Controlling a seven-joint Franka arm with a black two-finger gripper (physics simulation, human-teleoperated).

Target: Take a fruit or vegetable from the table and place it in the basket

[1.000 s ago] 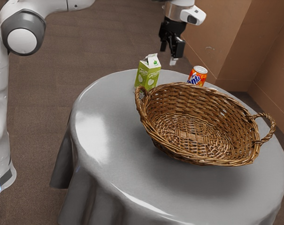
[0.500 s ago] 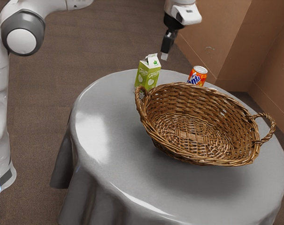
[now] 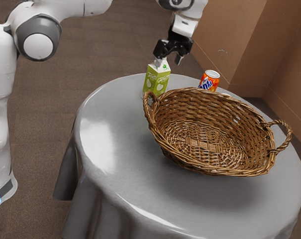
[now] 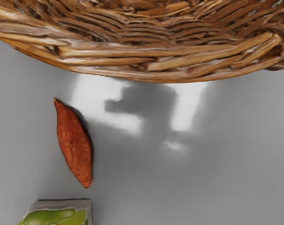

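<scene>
Brown walls (image 3: pixel 240 45) and a dark floor (image 3: pixel 100 45) surround the round table (image 3: pixel 120 119) with its glossy grey cover. And there's the sweet potato (image 4: pixel 73 143), reddish-orange, lying on that cover between basket and carton in my wrist view. One tapered end points toward the woven basket (image 3: pixel 205 167); near the other end stands the green carton (image 3: pixel 156 79), an upright obstacle close by. Over in the exterior view, my gripper (image 3: pixel 169 60) hangs above the table by the carton's top, fingers spread, nothing pinched. Farther along, a Fanta can (image 3: pixel 210 81) stands upright just behind the basket's far rim.
</scene>
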